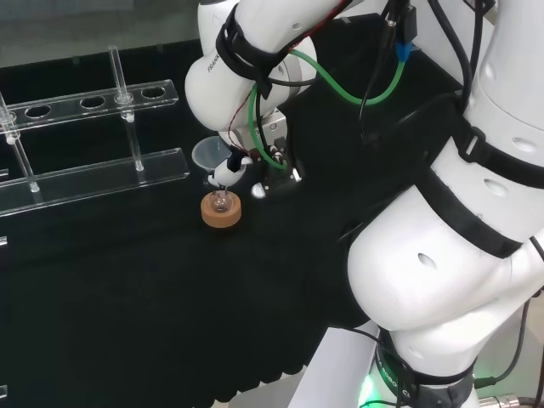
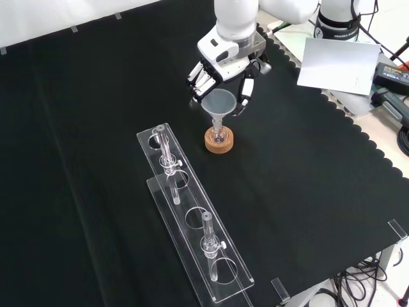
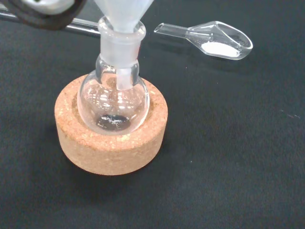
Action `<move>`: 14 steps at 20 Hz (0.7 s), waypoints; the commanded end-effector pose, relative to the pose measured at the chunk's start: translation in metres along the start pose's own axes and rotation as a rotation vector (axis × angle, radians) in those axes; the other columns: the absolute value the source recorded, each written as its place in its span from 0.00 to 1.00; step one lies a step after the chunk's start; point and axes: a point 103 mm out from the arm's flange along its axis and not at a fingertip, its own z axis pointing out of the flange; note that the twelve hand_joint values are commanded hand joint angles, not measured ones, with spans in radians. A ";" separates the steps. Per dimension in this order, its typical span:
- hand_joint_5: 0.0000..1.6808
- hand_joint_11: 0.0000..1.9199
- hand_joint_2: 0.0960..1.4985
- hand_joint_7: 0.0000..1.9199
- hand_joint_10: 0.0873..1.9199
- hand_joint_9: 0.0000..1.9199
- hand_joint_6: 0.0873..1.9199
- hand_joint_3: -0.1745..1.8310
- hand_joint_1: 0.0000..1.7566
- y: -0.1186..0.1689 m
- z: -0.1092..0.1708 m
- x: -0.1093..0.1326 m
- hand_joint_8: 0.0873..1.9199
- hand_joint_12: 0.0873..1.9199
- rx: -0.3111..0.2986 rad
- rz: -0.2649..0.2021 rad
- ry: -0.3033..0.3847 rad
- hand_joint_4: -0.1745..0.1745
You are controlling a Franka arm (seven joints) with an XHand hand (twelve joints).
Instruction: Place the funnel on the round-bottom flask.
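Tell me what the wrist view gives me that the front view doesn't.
Wrist view alone: the funnel stem sits down inside the flask neck, and a clear scoop with white powder lies on the cloth beyond. Front view alone: the hand with its fingers curled round the funnel's rim, and the clear tube rack nearer the camera. Both: funnel, flask and cork ring.

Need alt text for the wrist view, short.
A clear funnel sits with its stem down inside the neck of a small round-bottom flask, which rests in a cork ring on black cloth. Behind them lies a clear scoop holding a little white powder.
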 end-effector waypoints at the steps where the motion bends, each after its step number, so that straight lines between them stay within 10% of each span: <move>1: 0.22 0.27 0.44 0.25 0.32 0.42 0.15 0.34 0.43 -0.001 0.001 0.000 0.41 0.66 0.005 -0.005 0.000 0.22; 14: 0.22 0.22 0.42 0.15 0.32 0.31 0.09 0.33 0.40 -0.003 0.005 -0.001 0.39 0.69 0.023 -0.061 0.031 0.24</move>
